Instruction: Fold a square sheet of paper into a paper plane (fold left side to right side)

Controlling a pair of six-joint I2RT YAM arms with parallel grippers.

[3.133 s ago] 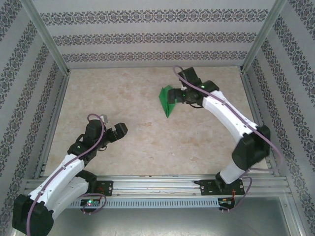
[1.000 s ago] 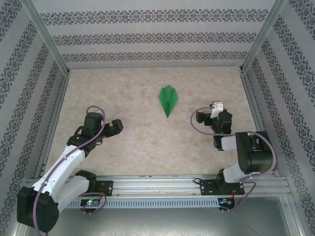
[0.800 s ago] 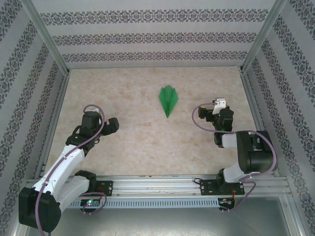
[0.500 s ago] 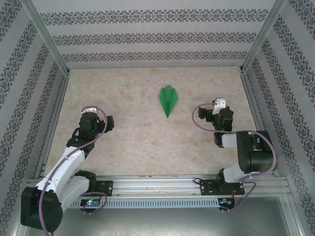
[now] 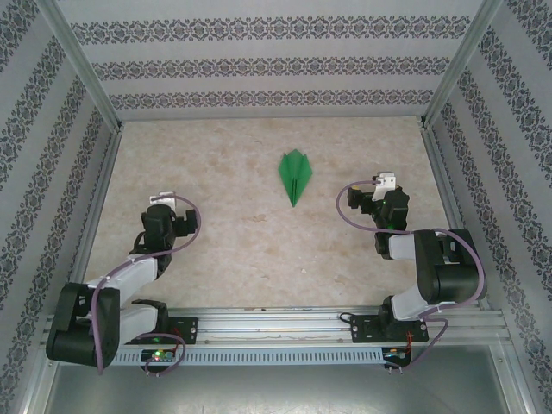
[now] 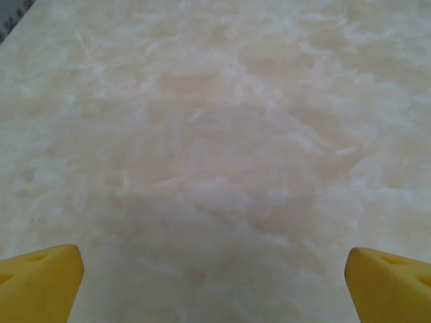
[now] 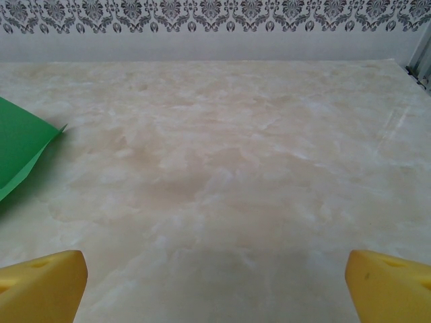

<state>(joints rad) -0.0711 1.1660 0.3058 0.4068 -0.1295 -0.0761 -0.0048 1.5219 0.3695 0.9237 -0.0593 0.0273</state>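
Left tool [image 5: 183,221]: wide, empty; I've pulled it back, left of the paper plane [image 5: 294,175].
Paper plane: folded, lying free on the surface [image 5: 259,250].
Right tool [image 5: 371,200]: wide, empty, withdrawn to the plane's right; folding looks finished.

Both arms sit folded close to their bases. The left gripper [image 6: 214,254] and the right gripper [image 7: 215,256] hold their yellow fingers [image 6: 42,282] wide apart, empty.
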